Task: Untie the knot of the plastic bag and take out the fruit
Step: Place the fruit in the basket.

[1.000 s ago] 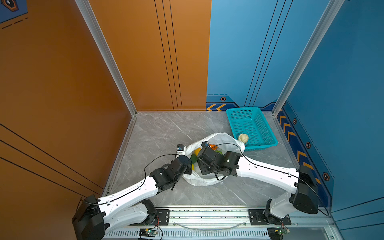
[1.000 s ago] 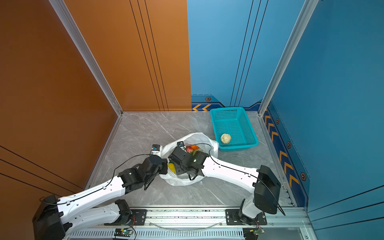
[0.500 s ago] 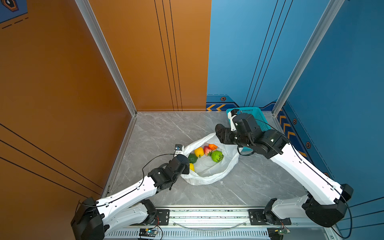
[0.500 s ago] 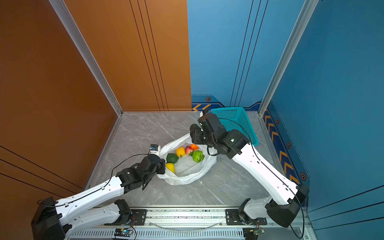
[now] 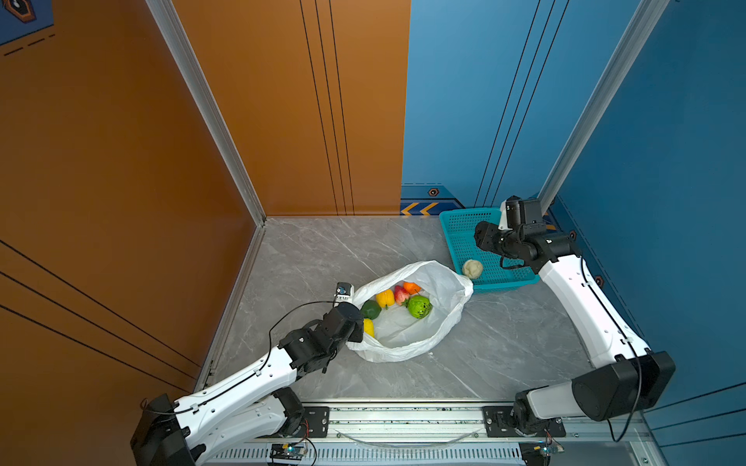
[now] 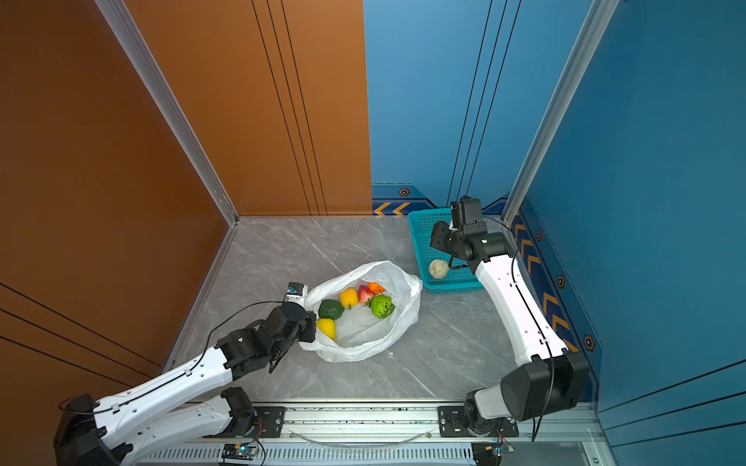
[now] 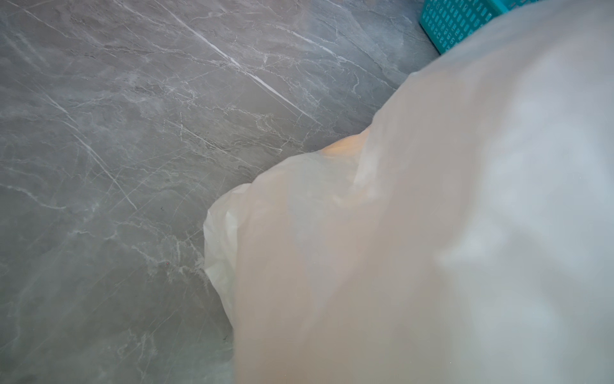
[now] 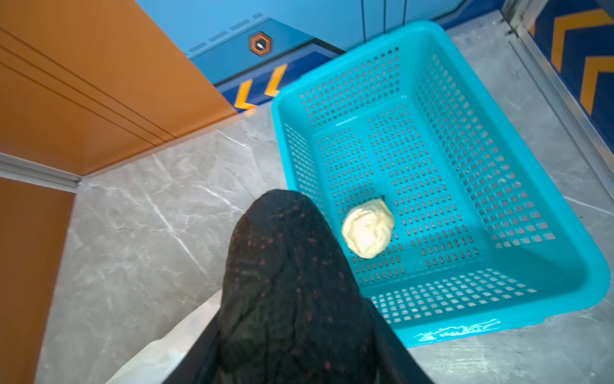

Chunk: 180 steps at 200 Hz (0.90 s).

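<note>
Plastic bag (image 5: 444,282) lies open-mouthed mid-tabletop (image 5: 323,250), no knot seen, six fruit (image 5: 419,306) inside. Left hand (image 5: 355,324) is closed, pinching its near rim. Right hand (image 5: 482,238) grips a black fruit (image 8: 292,282) over the teal basket (image 5: 458,230), where a cream piece (image 5: 472,268) sits. Unloading step, I judge; next: let go into the basket.

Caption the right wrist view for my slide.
Right gripper holds a black, red-speckled oblong fruit near a teal perforated plastic basket containing one cream-white lumpy fruit.
</note>
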Tool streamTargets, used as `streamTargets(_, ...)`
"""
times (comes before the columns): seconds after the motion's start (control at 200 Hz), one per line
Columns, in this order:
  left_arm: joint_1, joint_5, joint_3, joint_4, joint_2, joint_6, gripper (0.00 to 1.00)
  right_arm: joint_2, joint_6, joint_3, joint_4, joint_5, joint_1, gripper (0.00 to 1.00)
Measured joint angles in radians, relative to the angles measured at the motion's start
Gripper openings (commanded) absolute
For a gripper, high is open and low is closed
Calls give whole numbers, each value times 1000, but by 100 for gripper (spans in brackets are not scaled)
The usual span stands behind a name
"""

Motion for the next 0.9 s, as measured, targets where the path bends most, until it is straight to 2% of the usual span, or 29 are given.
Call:
streamTargets(0.21, -30, -4, 2, -49, -8, 17, 0, 207, -40, -68, 110, -3, -100, 46)
streamTargets(0.416, -38, -13, 2, -61, -11, 17, 0, 345, -53, -69, 164, 12, -120, 47)
streamTargets(0.466, -39, -15, 2, -61, -11, 17, 0, 363, -53, -69, 171, 19, -120, 53)
streamTargets(0.571, -44, -15, 2, -56, -11, 17, 0, 385, -51, -73, 185, 48, -118, 74)
streamTargets(0.646, -45, -15, 2, -52, -11, 18, 0, 388, -61, -80, 196, 69, -116, 84)
streamTargets(0.726, -47, -15, 2, -50, -13, 21, 0, 388, -65, -90, 202, 87, -116, 91)
streamTargets(0.901, -48, -15, 2, -50, -28, 29, 0, 388, -68, -102, 205, 111, -106, 95)
